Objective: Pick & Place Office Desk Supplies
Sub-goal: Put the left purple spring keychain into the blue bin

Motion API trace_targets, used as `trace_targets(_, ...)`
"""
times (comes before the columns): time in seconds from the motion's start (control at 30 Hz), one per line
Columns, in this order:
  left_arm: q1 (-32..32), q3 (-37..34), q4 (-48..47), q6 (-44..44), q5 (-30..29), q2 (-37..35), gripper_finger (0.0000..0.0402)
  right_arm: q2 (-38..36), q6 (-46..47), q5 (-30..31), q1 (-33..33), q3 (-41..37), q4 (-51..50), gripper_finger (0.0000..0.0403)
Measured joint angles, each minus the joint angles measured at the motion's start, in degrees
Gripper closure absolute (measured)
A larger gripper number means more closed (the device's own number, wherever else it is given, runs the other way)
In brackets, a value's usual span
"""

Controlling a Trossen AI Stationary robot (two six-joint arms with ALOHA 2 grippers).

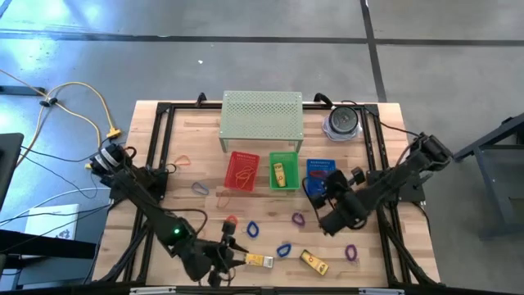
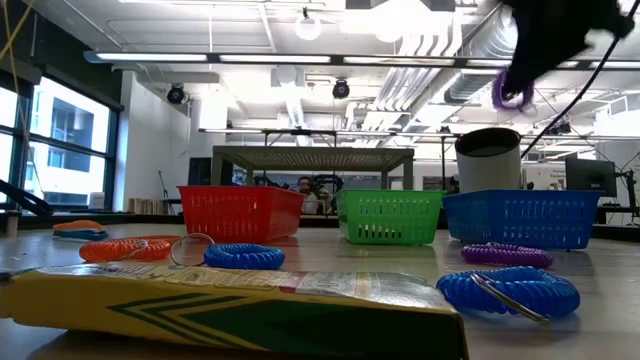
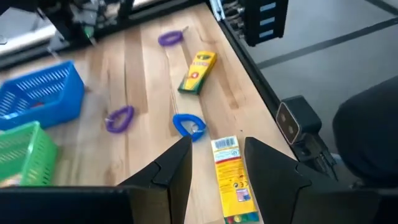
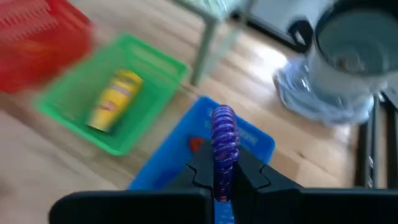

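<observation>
My left gripper (image 1: 240,257) is open near the table's near edge. In the left wrist view its fingers (image 3: 180,163) stand on either side of a yellow box (image 3: 231,177) that lies flat on the wood; I cannot tell whether they touch it. A second yellow box (image 3: 198,73) lies beyond, with a blue loop (image 3: 188,124) and purple loops (image 3: 119,118) around it. My right gripper (image 4: 222,173) is shut on a purple coil loop (image 4: 223,137) above the blue basket (image 4: 258,140). A third yellow box (image 4: 115,99) lies in the green basket (image 1: 284,171). My right gripper pinches the purple coil loop at one side of its ring (image 4: 222,163) between the two fingers. The rest of the ring sticks out past the fingertips. In the low view the loop (image 2: 512,92) hangs below the gripper, lifted clear above the blue basket (image 2: 520,218).
The red basket (image 1: 242,170) holds bands. Behind the baskets stand a green perforated shelf (image 1: 262,116) and a round dark container (image 1: 342,123). Loose loops lie on the wood: blue (image 1: 251,229), purple (image 1: 298,219), purple (image 1: 351,252), orange (image 1: 182,161). A black frame borders the table.
</observation>
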Motion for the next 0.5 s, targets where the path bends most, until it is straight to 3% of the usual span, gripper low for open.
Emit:
trace_targets(0.2, 1.5, 0.0, -0.9, -1.5, 5.5, 0.0, 0.0262, 0.1, -11.3, -9.5, -7.7, -7.2, 10.4, 0.0393)
trace_targets(0.5, 1.5, 0.0, -2.3, -1.5, 8.2, 0.0, 0.0262, 0.1, -27.5, -17.8, -15.1, -7.8, 20.7, 0.0393)
